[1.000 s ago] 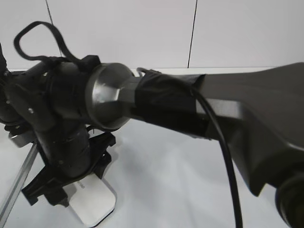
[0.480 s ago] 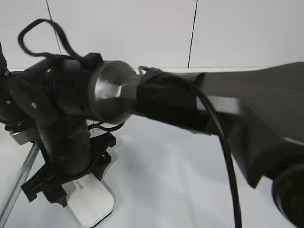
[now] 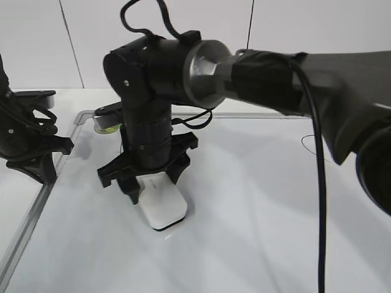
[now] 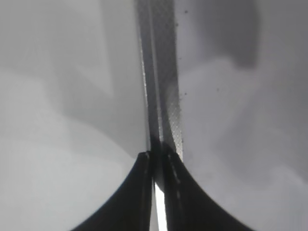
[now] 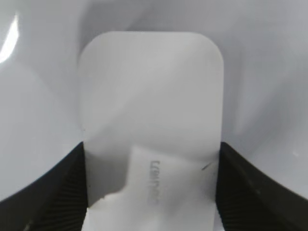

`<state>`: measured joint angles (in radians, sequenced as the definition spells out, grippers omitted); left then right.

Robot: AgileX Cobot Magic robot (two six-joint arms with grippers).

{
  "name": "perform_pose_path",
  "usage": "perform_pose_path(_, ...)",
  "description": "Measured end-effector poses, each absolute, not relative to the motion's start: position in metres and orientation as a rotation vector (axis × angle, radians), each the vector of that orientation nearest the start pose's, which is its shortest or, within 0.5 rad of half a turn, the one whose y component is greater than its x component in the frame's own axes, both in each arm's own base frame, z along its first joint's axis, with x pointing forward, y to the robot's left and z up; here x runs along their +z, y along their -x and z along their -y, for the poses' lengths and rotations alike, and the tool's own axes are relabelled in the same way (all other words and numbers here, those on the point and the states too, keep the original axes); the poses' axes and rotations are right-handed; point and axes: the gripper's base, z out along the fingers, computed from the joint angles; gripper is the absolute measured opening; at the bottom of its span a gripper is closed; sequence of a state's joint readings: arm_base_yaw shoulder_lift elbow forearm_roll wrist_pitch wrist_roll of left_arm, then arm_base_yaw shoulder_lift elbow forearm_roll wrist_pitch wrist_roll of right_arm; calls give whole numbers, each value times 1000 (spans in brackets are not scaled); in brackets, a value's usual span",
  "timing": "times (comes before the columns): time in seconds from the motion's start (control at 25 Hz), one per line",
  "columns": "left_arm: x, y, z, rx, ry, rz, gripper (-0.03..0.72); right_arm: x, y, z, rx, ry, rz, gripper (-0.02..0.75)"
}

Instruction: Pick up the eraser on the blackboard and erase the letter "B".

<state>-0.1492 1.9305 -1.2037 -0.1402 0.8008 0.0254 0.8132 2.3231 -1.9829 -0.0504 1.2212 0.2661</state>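
Observation:
The white eraser (image 3: 162,209) stands with its dark base on the blackboard (image 3: 256,201). My right gripper (image 3: 153,180) comes down on it from above and is shut on it. In the right wrist view the eraser (image 5: 151,96) fills the gap between the two black fingers of the right gripper (image 5: 151,192), and its grey lettering shows. My left gripper (image 3: 43,171) is shut on the board's silver frame at the left edge. In the left wrist view the left gripper's jaws (image 4: 159,162) pinch the frame strip (image 4: 163,86). The letter "B" is hidden.
A round green sticker (image 3: 107,127) sits near the board's far left corner, behind my right wrist. A thin curved black stroke (image 3: 308,146) is on the board at the right. The right arm's body and cable (image 3: 317,183) cross the right side of the view.
My right arm has swung to the right and away from the camera, carrying the eraser across the board from the near left toward the middle. The left gripper has stayed on the frame.

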Motion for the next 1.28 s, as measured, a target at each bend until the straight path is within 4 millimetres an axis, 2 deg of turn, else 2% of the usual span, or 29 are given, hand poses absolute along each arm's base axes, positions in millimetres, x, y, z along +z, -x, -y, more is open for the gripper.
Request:
perform_pose_path(0.2, 152, -357, 63, -173, -126, -3011, 22, 171, -334, -342, 10, 830, -2917, 539)
perform_pose_path(0.48, 152, -357, 63, -173, -126, -3011, 22, 170, -316, -359, -38, 933, -2867, 539)
perform_pose_path(0.56, 152, -357, 63, -173, -126, -3011, 22, 170, -307, -367, -47, 989, -2842, 539)
perform_pose_path(0.76, 152, -357, 63, -171, -127, -3011, 22, 169, -265, -398, 27, 1158, -2811, 539)
perform_pose_path(0.88, 152, -357, 63, -171, -127, -3011, 22, 169, -251, -407, 61, 1199, -2809, 539)
perform_pose_path(1.08, 152, -357, 63, -171, -127, -3011, 22, 169, -251, -407, 65, 1202, -2810, 538)
perform_pose_path(1.28, 152, -357, 63, -171, -127, -3011, 22, 169, -263, -399, 92, 1153, -2843, 538)
